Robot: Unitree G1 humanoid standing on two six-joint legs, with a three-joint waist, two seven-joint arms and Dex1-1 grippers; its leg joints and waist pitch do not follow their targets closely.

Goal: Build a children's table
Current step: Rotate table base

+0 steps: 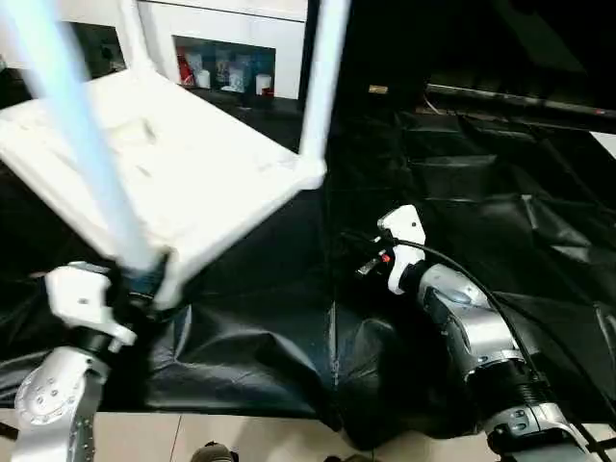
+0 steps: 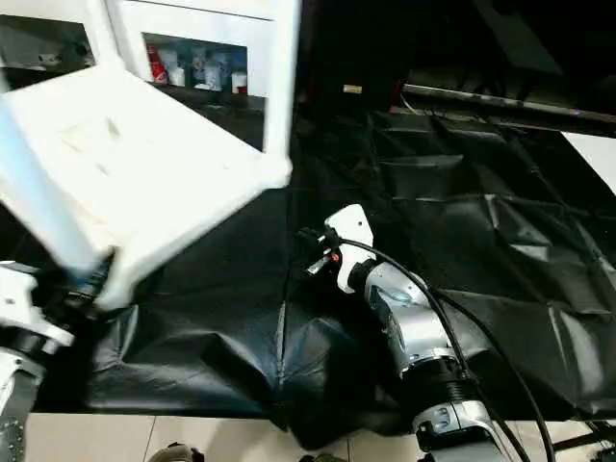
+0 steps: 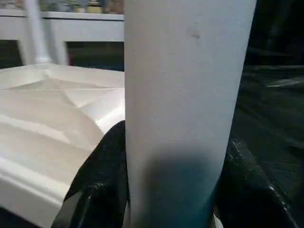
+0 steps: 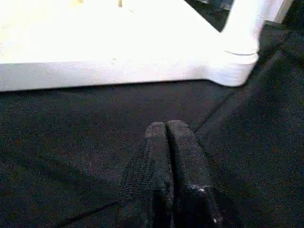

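The children's table top [image 1: 192,164] is upside down and flat on the black sheet, its ribbed underside facing up. Three white legs stand in corner sockets: the near one [image 1: 87,144], the right one [image 1: 324,77] and a far one [image 1: 133,34]. My left gripper [image 1: 135,289] is shut on the near leg [image 3: 185,95] just above its socket, with a black finger [image 3: 102,180] pressed on each side. My right gripper [image 1: 371,258] is shut and holds nothing. It hovers low over the sheet, pointing at the table's right corner [image 4: 240,28], a short way off.
A creased black sheet [image 1: 462,192] covers the floor ahead and to the right. A white cabinet with glass-fronted shelves [image 1: 226,43] stands behind the table. A strip of pale floor [image 1: 241,438] runs along the near edge. A black cable [image 1: 481,279] loops over my right forearm.
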